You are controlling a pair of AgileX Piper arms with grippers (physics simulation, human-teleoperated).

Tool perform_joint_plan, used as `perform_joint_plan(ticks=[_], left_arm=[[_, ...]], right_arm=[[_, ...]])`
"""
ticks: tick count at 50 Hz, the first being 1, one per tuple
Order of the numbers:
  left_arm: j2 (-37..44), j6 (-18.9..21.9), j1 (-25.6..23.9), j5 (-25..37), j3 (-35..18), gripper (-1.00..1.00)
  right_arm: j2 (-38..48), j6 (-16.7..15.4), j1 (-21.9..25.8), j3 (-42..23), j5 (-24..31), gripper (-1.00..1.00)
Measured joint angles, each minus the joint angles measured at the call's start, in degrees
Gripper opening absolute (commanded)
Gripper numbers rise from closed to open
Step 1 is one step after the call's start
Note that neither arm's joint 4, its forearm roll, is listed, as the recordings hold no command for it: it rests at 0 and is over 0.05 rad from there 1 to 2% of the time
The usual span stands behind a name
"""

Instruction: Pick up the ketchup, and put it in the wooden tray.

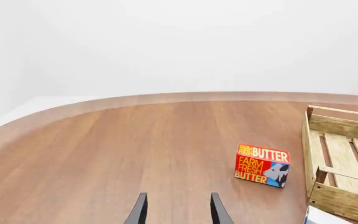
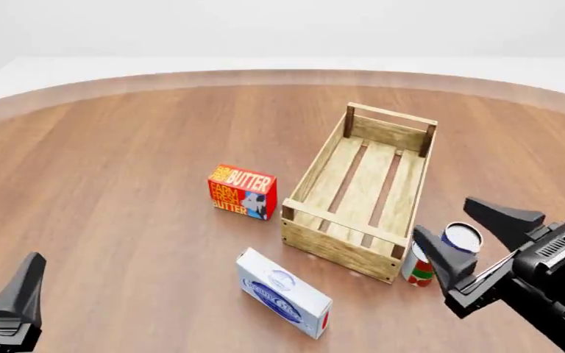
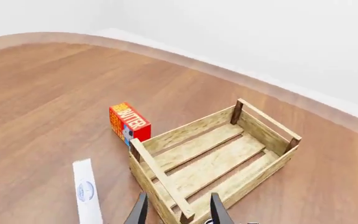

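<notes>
The ketchup does not show in any view. The wooden tray [image 2: 314,170] lies right of the table's middle, long axis running away from me, with nothing in it. It also shows in the right wrist view [image 3: 185,133] and at the edge of the left wrist view [image 1: 344,200]. My right gripper [image 2: 444,217] is open and empty, hovering just right of the tray's near corner, over two cans; in its own view its fingers [image 3: 179,196] point at the tray's near end. My left gripper [image 2: 1,259] is open and empty at the front left, far from the tray [image 1: 179,195].
A red-and-yellow butter box [image 2: 242,191] stands left of the tray. A white-and-blue flat box [image 2: 282,293] lies in front of the tray. A short red-and-white can [image 2: 418,268] and a blue-rimmed can [image 2: 459,237] stand by the tray's near right corner, partly behind my right fingers.
</notes>
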Motion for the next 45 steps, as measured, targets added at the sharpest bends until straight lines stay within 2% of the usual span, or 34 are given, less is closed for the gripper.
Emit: perform_joint_plan(ticks=[24, 45], left_arm=[[0.0, 0.0, 0.0, 0.0, 0.0, 1.0], [0.0, 0.0, 0.0, 0.0, 0.0, 1.0]], right_arm=[[19.31, -1.13, 15.54, -11.49, -1.16, 1.0], [31.7, -0.89, 26.38, -19.03, -3.77, 1.0]])
